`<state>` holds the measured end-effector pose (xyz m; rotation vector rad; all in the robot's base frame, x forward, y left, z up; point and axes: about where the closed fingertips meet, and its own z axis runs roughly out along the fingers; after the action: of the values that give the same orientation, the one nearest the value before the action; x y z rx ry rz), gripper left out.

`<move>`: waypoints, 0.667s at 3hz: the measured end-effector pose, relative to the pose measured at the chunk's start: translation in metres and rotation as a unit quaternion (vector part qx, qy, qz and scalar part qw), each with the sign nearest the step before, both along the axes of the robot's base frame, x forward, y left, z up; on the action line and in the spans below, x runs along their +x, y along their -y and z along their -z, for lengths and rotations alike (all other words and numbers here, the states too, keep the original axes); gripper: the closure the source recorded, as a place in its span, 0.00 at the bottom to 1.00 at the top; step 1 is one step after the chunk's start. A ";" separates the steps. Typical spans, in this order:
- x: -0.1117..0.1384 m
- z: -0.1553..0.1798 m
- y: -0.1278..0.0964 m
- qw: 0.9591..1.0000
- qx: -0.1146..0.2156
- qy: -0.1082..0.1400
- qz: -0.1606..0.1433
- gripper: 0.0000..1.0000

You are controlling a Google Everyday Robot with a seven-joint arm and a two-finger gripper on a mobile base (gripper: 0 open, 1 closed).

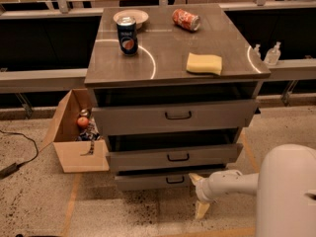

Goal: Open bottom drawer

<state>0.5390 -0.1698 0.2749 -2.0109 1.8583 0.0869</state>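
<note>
Single arm, end effector [199, 195] low near the floor at the cabinet's front right, just right of and slightly below the bottom drawer's handle. Its two pale fingers [201, 210] are spread apart, one above the other, with nothing between them and no hold on anything. Upper fingertip sits by the drawer front just right of the handle, contact cannot be told. Bottom drawer is the lowest and narrowest of three grey fronts, looks shut or barely out, under the middle drawer [143, 160] and top drawer [138, 120], which both stick out a bit. Key relation: the black bar handle [175, 180] lies left of the end effector and a little higher, near but apart, long axis horizontal across the front. Stacked fingers suit straddling the bar from above and below. Judged step: approach to handle, needing a short shift left and in, then close and pull outward. Risk: upper finger catching the overhanging middle drawer. Tabletop [168, 48] items not involved
</note>
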 end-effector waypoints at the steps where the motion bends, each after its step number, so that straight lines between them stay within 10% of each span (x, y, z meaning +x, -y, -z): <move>1: 0.000 0.000 0.000 1.000 0.000 0.000 0.000 0.00; 2: 0.003 0.017 0.009 1.000 -0.001 0.000 0.004 0.00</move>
<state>0.5420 -0.1790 0.2578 -2.0053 1.8672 0.0838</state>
